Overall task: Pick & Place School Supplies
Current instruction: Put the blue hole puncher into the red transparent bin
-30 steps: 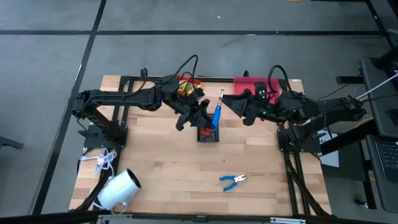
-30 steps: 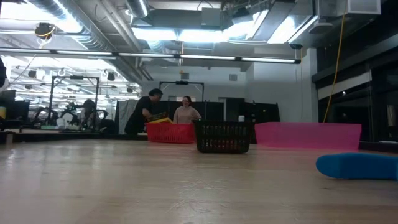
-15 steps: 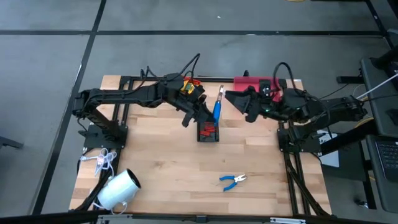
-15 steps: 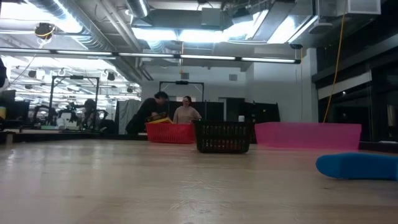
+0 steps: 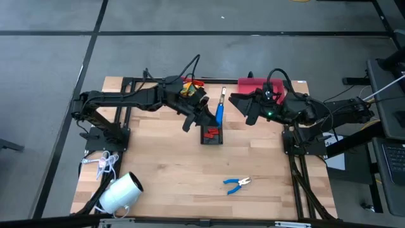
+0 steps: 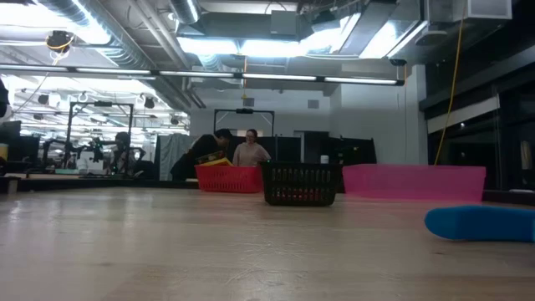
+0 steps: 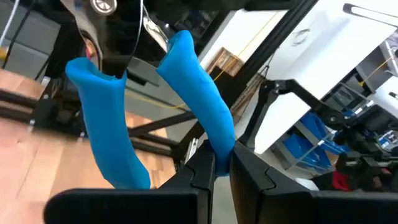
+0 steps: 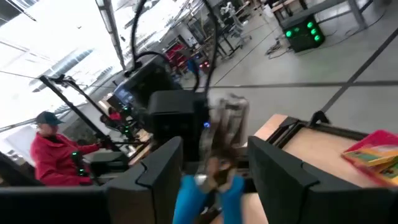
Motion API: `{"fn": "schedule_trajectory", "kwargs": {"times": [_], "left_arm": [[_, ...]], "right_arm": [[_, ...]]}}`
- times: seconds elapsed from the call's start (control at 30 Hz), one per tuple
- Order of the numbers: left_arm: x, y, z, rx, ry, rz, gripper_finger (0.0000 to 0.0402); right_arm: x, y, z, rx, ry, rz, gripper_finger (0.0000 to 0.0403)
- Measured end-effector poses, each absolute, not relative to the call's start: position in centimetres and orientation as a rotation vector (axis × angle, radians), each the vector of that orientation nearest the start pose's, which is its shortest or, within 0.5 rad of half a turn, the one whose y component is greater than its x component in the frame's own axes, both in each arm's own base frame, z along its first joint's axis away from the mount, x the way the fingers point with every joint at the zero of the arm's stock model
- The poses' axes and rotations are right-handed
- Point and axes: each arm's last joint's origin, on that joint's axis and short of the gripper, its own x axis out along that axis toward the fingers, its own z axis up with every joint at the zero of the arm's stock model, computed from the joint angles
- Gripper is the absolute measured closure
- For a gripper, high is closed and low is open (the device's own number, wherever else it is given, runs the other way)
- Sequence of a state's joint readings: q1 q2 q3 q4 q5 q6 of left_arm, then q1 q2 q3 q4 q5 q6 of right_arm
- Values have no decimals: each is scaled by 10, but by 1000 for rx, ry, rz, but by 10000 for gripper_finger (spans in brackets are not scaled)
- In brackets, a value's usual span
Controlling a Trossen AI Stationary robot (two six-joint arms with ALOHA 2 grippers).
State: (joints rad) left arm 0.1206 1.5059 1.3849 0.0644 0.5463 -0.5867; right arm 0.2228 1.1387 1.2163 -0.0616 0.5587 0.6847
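High view: we see the left gripper (image 5: 212, 118) above the back middle of the table (image 5: 164, 171), clenched on blue-handled pliers (image 5: 219, 109), which stick up and back from it over the black basket (image 5: 212, 135). We note red pieces (image 5: 212, 132) lying inside the basket. The right gripper (image 5: 239, 103) hangs just beside the pliers on the other side, not touching them, fingers spread and holding nothing. A second pair of pliers (image 5: 236, 183) lies flat on the wood toward the front, well apart from both arms. Yellow-and-green boxes (image 5: 187, 89) sit at the back edge, partly hidden by the left arm; we cannot count them. A pink tray (image 5: 253, 83) sits at the back on the right. A white roll (image 5: 121, 190) and a cord bundle (image 5: 104, 163) lie at the front left corner.

Left wrist view: we see the two fingers (image 7: 202, 177) pinching one blue handle (image 7: 199, 109), the other handle (image 7: 102, 115) free beside it.

Right wrist view: the metal nose of the held pliers (image 8: 221, 134) shows between the parted fingers (image 8: 163, 165), without contact.

Low view: we note the basket (image 6: 301, 184), a red crate (image 6: 227, 178) and people (image 6: 238, 150) in the room behind.
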Motion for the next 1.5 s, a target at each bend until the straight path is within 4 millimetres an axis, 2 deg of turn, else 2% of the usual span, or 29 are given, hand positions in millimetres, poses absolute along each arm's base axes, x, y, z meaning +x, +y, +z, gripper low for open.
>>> {"fn": "schedule_trajectory", "kwargs": {"times": [0.3,0.67,0.9,1.23,1.37,1.5], "left_arm": [[346,15,396,-597,142,-415,379],[346,11,396,-603,149,-423,379],[347,11,394,-603,156,-423,379],[347,8,394,-603,164,-448,379],[347,6,394,-602,166,-454,379],[347,5,394,-604,173,-454,379]], "right_arm": [[248,31,419,665,-101,-306,216],[261,32,419,681,-149,-250,177],[261,32,421,677,-166,-242,180],[272,29,413,692,-142,-240,181],[272,29,414,695,-148,-224,195],[272,29,415,687,-149,-219,247]]}}
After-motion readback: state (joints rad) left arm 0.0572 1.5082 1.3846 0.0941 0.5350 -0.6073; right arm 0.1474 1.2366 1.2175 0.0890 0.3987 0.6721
